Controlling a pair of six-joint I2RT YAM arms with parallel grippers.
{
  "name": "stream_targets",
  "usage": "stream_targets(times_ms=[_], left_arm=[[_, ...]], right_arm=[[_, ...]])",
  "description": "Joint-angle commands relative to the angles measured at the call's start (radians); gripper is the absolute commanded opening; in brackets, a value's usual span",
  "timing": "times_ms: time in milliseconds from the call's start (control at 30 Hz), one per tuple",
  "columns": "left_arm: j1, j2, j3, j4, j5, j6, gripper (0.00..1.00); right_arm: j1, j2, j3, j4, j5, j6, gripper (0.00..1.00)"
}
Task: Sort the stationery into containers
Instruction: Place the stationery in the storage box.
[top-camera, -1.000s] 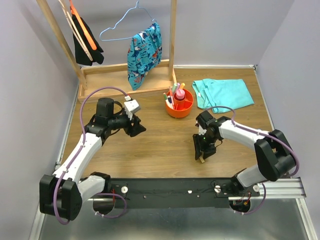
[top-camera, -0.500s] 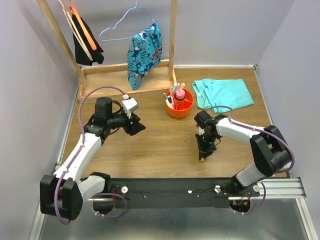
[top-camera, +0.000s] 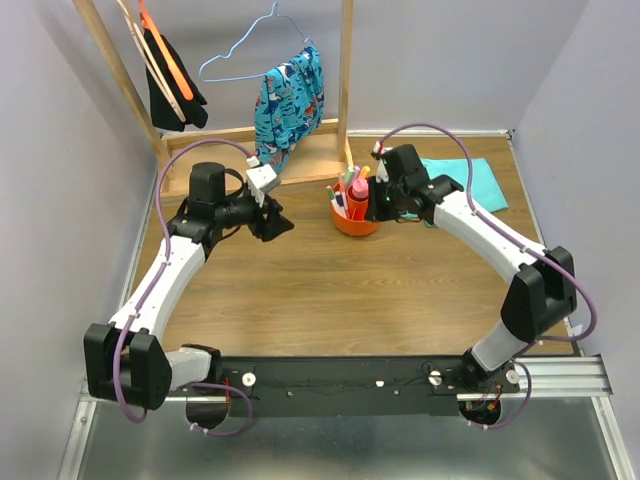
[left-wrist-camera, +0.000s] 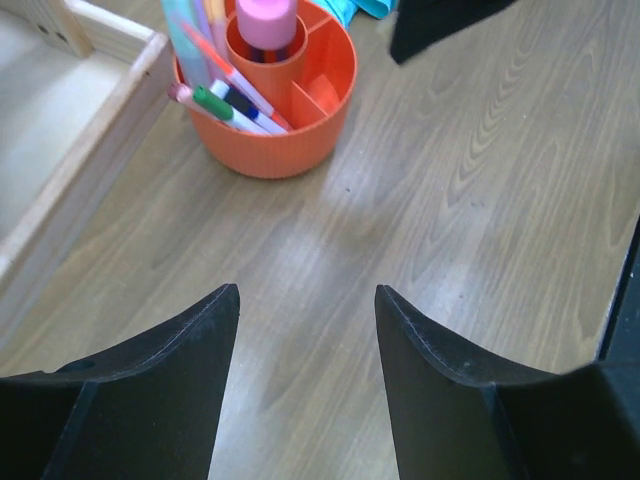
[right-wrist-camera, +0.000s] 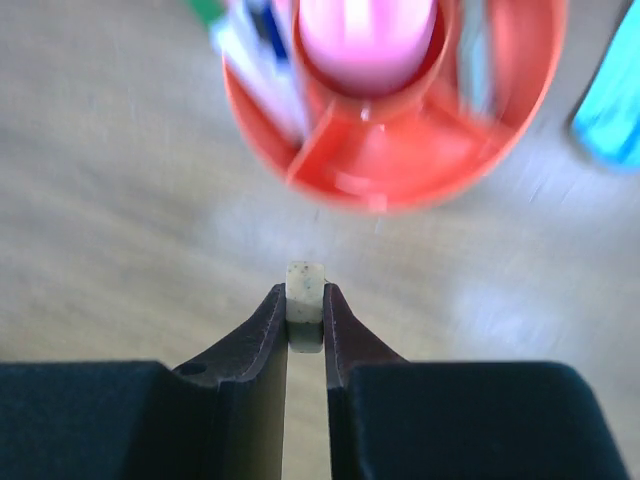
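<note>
A small tan rectangular eraser (right-wrist-camera: 305, 279) is pinched between the fingertips of the right gripper (right-wrist-camera: 305, 303), whose jaws are closed down to the eraser's width. In the right wrist view the eraser is seen against the brown wooden worktop (top-camera: 330, 290), just short of the rim of the round orange-red plastic bowl with inner dividers (right-wrist-camera: 425, 152); nothing is touched by it but the two fingers. From above, the right gripper (top-camera: 374, 206) is seen at the right edge of the bowl (top-camera: 356, 224), which stands far of the middle of the worktop, just near of the light wooden rack base (top-camera: 215, 160).

A pink bottle (left-wrist-camera: 266, 18) stands upright in the bowl's round central cup. Thin white pens with coloured caps (left-wrist-camera: 232, 101) lean tilted in the left compartment, their tips over the rim. The compartment nearest the right gripper shows bare orange floor; that view is blurred, so nothing finer can be told.

The left gripper (left-wrist-camera: 304, 293) is held part open with nothing between its fingers, above bare worktop, well apart from the bowl (left-wrist-camera: 262, 152) and to its left (top-camera: 272, 222).

A flat teal cloth (top-camera: 478, 184) lies right of the bowl, partly covered by the right arm. A patterned blue garment (top-camera: 290, 100) hangs from a pale blue wire hanger (top-camera: 238, 52) on the rack.
</note>
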Motion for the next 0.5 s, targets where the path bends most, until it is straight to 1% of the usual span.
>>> stream_targets(times_ms=[0, 167, 333, 467], left_arm=[[0.010, 0.050, 0.080, -0.022, 0.004, 0.016, 0.66], [0.010, 0.100, 0.116, -0.012, 0.003, 0.010, 0.66], [0.010, 0.148, 0.140, 0.013, 0.015, -0.018, 0.66], [0.010, 0.177, 0.156, 0.022, 0.013, -0.023, 0.66]], right_arm=[[-0.062, 0.114, 0.146, 0.116, 0.116, -0.083, 0.13], [-0.168, 0.212, 0.273, 0.121, 0.093, -0.080, 0.11], [-0.202, 0.304, 0.338, 0.130, 0.072, -0.083, 0.10], [-0.204, 0.353, 0.364, 0.132, -0.003, -0.065, 0.08]])
